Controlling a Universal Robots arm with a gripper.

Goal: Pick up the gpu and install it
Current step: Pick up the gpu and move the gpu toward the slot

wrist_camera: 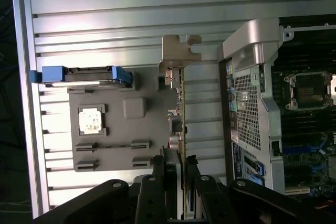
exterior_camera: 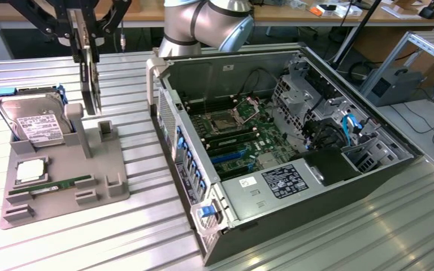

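The tool (exterior_camera: 86,48) (wrist_camera: 178,163) is pinching the gpu (exterior_camera: 91,84) (wrist_camera: 178,77) by its upper edge, its fingers (wrist_camera: 157,177) pressed on both flat faces. The card hangs on edge straight below the tool, bracket end out to one side, over the gray holder (exterior_camera: 108,169) (wrist_camera: 118,140) on the ribbed desk (exterior_camera: 134,68) (wrist_camera: 131,14). Whether it is clear of the holder I cannot tell. Below the tool to one side, the hard drive (exterior_camera: 32,121) (wrist_camera: 84,74) stands in the holder. The open computer case (exterior_camera: 277,158) (wrist_camera: 252,93) lies on the other side.
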